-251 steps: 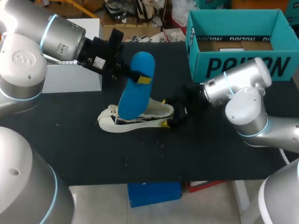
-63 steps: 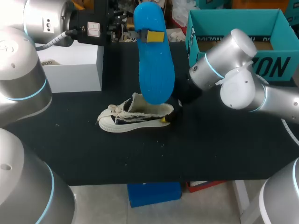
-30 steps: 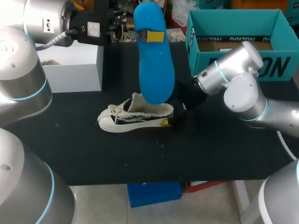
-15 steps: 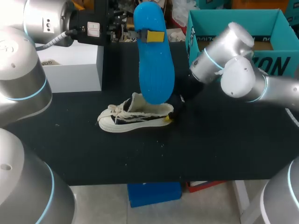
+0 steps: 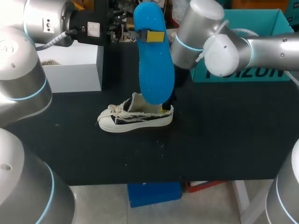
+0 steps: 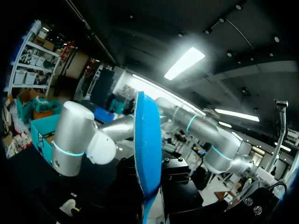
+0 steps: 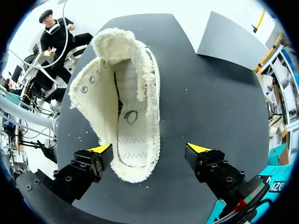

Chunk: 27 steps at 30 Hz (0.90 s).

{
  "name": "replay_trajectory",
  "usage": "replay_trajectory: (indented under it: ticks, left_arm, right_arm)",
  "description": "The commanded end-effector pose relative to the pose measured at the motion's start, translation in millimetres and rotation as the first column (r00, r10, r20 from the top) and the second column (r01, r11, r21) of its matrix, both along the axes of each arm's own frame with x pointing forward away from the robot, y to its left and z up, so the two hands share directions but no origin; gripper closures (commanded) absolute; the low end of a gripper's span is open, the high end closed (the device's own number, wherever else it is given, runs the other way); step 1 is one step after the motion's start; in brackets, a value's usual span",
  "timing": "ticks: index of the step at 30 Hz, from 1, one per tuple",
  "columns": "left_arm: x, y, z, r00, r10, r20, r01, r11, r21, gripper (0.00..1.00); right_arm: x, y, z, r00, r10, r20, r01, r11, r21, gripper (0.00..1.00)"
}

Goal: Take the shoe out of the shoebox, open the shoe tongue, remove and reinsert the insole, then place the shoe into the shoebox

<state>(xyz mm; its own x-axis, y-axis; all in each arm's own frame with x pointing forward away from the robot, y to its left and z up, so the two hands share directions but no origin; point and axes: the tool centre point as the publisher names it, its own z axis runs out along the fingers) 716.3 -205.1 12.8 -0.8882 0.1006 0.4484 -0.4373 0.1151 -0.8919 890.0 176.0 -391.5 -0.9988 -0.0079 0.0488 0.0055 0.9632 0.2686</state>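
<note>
- shoe point(image 5: 135, 116) out of teal shoebox point(image 5: 280, 18), on black table point(image 5: 210, 140), tongue open, inside bare.
- blue insole point(image 5: 154, 60) held above it, pinched in left gripper point(image 5: 152, 36) (edge-on in wrist view).
- right gripper point(image 7: 149, 149) spread wide over the heel, gripping nothing.
- left to do: reinsert insole, rebox shoe.

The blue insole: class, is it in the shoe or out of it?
Out. The left tool grips the blue insole upright above the shoe, whose inside shows bare in the right wrist view.
</note>
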Motion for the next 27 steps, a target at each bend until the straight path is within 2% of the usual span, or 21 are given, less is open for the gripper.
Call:
replay_trajectory:
  ticks: [1, 6, 15, 17, 22, 27]
  left_arm:
    - [-0.6, -0.9, -0.6, 1.000, 0.002, 0.000, -0.002, 1.000, 0.001, 1.00]
    - [-0.6, -0.9, -0.6, 1.000, 0.002, 0.000, -0.002, 1.000, 0.001, 1.00]
    - [-0.6, -0.9, -0.6, 1.000, 0.002, 0.000, -0.002, 1.000, 0.001, 1.00]
    - [-0.6, -0.9, -0.6, 1.000, 0.002, 0.000, -0.002, 1.000, 0.001, 1.00]
    - [-0.6, -0.9, -0.6, 1.000, 0.002, 0.000, -0.002, 1.000, 0.001, 1.00]
    - [-0.6, -0.9, -0.6, 1.000, 0.002, 0.000, -0.002, 1.000, 0.001, 1.00]
  right_arm:
    - [-3.0, 7.5, 5.8, 0.998, -0.019, 0.057, 0.039, 0.925, -0.377, 0.00]
    - [-1.9, 13.7, 7.0, 0.996, -0.020, 0.083, 0.053, 0.909, -0.413, 0.00]
    - [2.4, 27.4, 3.9, 0.997, 0.033, 0.068, -0.003, 0.917, -0.399, 0.00]
    - [3.9, 31.1, 3.6, 0.997, 0.039, 0.069, -0.009, 0.919, -0.394, 0.07]
    - [6.4, 37.6, 2.9, 0.996, 0.054, 0.068, -0.023, 0.922, -0.388, 0.06]
    - [8.1, 43.4, 1.5, 0.996, 0.065, 0.066, -0.036, 0.928, -0.372, 0.15]
